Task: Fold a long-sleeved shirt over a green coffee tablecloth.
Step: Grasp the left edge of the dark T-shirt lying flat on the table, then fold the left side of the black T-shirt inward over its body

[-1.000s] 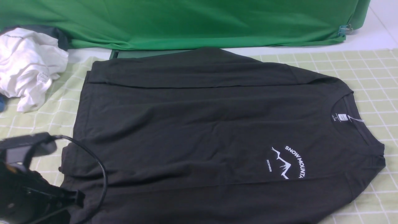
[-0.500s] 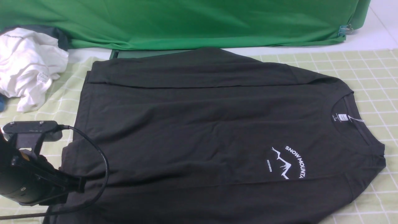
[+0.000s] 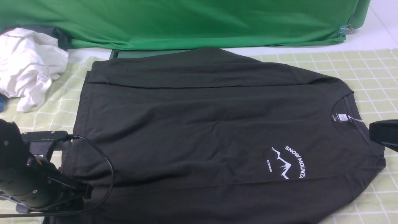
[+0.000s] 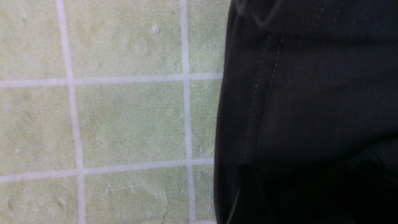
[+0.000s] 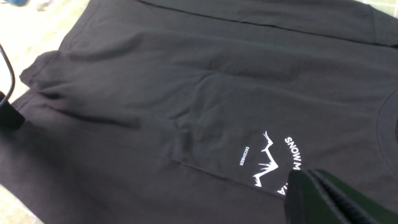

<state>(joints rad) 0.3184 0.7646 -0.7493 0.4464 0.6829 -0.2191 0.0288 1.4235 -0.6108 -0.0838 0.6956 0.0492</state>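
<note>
Left claw (image 3: 79, 192) sits at the hem corner of the black cotton long-sleeved shirt (image 3: 211, 130); spread or pinching, I cannot tell. Right claw (image 5: 314, 194), pressed together, hovers near the collar. Shirt lies flat on the pale-green gridded tablecloth (image 3: 357, 65). Both should grip matching near-edge corners and lift evenly.

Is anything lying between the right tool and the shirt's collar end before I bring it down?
Nothing visible. The right tool hangs shut over the long-sleeved shirt, with only bare fabric beneath it. The white garment lies far off, beyond the hem end.
</note>
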